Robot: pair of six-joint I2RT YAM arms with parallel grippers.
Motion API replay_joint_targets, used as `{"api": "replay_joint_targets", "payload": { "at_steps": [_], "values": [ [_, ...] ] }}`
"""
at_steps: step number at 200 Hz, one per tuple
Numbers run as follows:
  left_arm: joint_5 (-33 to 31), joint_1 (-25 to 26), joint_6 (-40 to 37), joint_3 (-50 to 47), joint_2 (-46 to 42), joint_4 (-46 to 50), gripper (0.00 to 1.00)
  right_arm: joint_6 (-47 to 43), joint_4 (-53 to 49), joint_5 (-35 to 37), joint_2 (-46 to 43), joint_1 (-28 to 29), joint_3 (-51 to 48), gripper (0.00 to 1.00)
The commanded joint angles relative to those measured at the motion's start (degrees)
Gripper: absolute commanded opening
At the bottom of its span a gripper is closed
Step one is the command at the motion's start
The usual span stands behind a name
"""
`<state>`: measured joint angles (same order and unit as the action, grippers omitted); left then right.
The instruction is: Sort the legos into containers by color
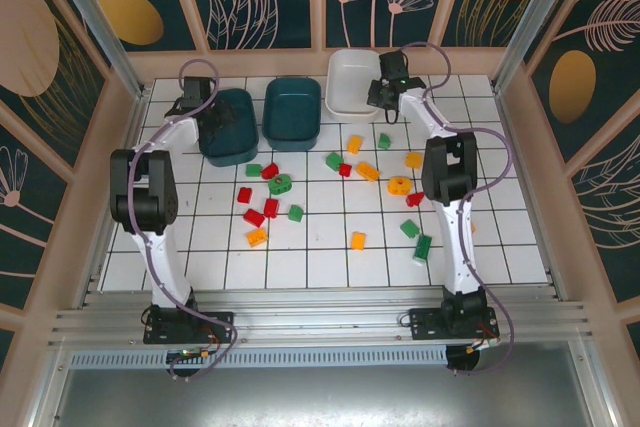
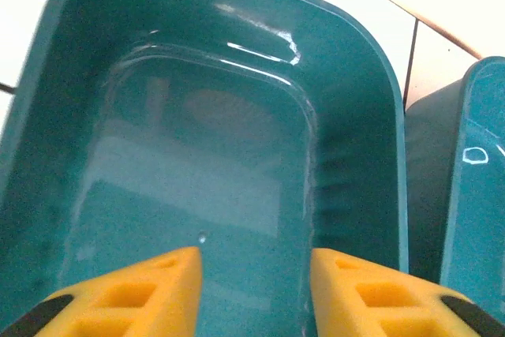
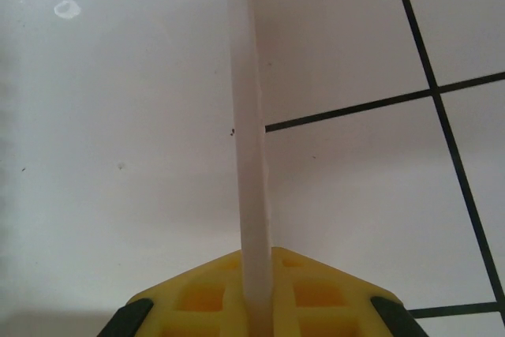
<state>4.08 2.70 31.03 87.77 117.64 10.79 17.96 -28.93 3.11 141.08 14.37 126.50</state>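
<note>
Along the far edge of the white tiled tabletop (image 1: 330, 257) we've got the three containers in a row. The left teal tub (image 1: 238, 125) (image 2: 213, 155) sits towards the far-left corner, the middle teal tub (image 1: 292, 112) (image 2: 473, 211) is just beside it, and the white tub (image 1: 350, 87) (image 3: 118, 155) comes next, a little past the middle of that edge.

On the near side of the tubs, the legos (image 1: 280, 184) lie scattered across the middle of the tabletop, all of them out on the tiles. Red bricks (image 1: 254, 217) cluster left of centre, green bricks (image 1: 423, 247) are dotted from among them out to the right, and orange-yellow bricks (image 1: 358, 240) are mixed among them. The right arm (image 1: 447, 172) rises straight through the right side of that spread, with bricks close on both sides of it. The left arm (image 1: 145, 187) runs up the left edge, well apart from the bricks.

Now the grippers. The left gripper (image 1: 205, 112) (image 2: 256, 290) hangs over the left teal tub. Its yellow fingers (image 2: 150, 293) are spread wide, with the tub's glossy floor between them.

Over on the other side, the right gripper (image 1: 385, 92) (image 3: 254, 262) is at the right-hand rim of the white tub. From the wrist we see the thin white wall running up between the fingers (image 3: 197, 297), which are pressed in on it from both sides, pinching that rim.
</note>
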Motion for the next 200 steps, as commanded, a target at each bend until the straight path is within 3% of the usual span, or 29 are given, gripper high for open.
{"api": "replay_joint_targets", "payload": {
  "at_steps": [1,38,112,200],
  "values": [
    [0.08,0.05,-2.24,5.42,5.58,2.51,0.32,0.19,1.13,1.13,-1.95,-0.23,-3.36,0.0],
    [0.08,0.07,-5.06,11.23,11.94,4.7,0.27,-1.48,3.37,-0.3,-4.43,0.31,-9.73,0.0],
    [9.06,0.11,-9.63,17.7,19.09,2.62,0.27,-3.19,5.96,-0.21,-9.82,2.3,-18.54,0.0],
    [16.51,0.82,-15.88,22.15,21.66,1.28,0.25,-2.15,7.99,-1.68,-12.36,3.15,-24.05,0.0]
  ]
}}
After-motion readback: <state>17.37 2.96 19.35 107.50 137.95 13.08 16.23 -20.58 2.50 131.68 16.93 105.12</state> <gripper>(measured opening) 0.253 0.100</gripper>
